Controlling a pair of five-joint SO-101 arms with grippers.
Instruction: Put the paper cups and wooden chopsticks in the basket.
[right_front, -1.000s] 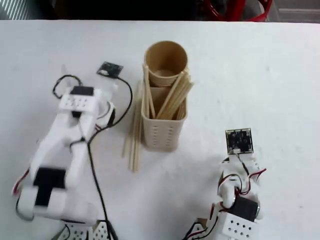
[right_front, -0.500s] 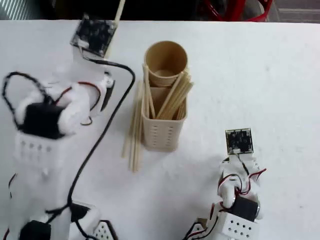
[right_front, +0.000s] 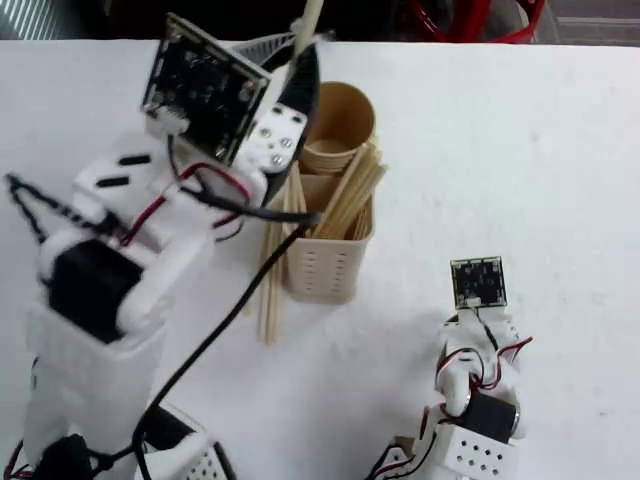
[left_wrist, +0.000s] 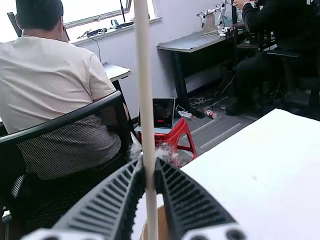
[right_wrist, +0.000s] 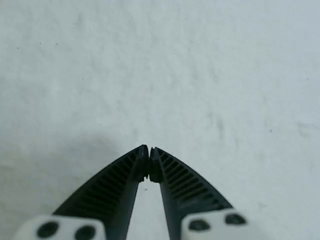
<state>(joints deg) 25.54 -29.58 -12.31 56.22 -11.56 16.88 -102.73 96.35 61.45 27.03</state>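
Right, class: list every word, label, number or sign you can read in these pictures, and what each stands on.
No text can be read.
On the camera board of the left arm: markings too small to read.
On the laptop screen in the room behind: too blurred to read.
On the basket, paper cups and held chopstick: plain, no print.

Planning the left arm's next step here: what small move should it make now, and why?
Probably lower the left hand so the chopstick slides into the basket. The hand is shut on the chopstick, holding it upright roughly above the paper cups standing in the basket, so a short descent should seat it.
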